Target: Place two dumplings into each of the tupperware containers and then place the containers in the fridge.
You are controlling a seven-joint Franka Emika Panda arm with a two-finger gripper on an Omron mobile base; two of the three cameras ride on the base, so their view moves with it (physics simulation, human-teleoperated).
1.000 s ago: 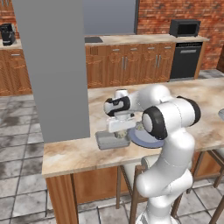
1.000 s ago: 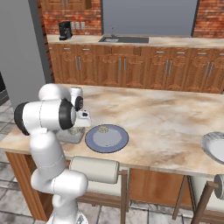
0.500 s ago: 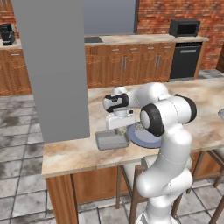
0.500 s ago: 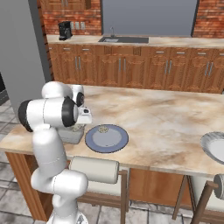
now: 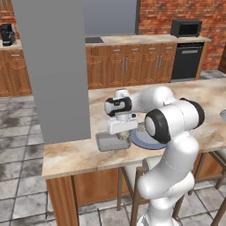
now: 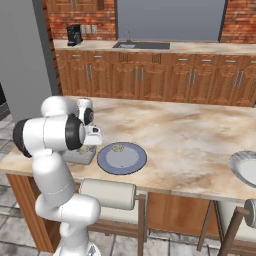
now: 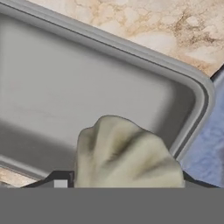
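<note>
Step in hand: loading the shallow grey rectangular tupperware tub (image 5: 109,141) with a dumpling, judged from the hand's position over it
Hand (image 5: 120,127): hangs low over the tub, at the end nearest the round blue-grey plate (image 6: 121,158)
Hand state: fingers set fairly wide with a small creased beige dumpling (image 7: 127,153) between the dark tips; whether it is gripped or already loose, I cannot tell
Dumpling position: directly above the tub floor in the hand view, inside the rim line, near the corner that borders the plate
Tub position: on the marbled beige stone counter (image 6: 190,135), near its front edge, just beside the plate
Other dumpling: one small tan lump (image 6: 118,147) rests on the far side of the plate
Fridge: the tall grey slab (image 5: 50,70) to the left of the counter, door side not visible
Progress: early, as a judgement; no tub has gone to the fridge
Next move calls for: parting the fingers fully so the dumpling drops inside the rim, then a straight lift clear of the tub wall before reaching to the plate
</note>
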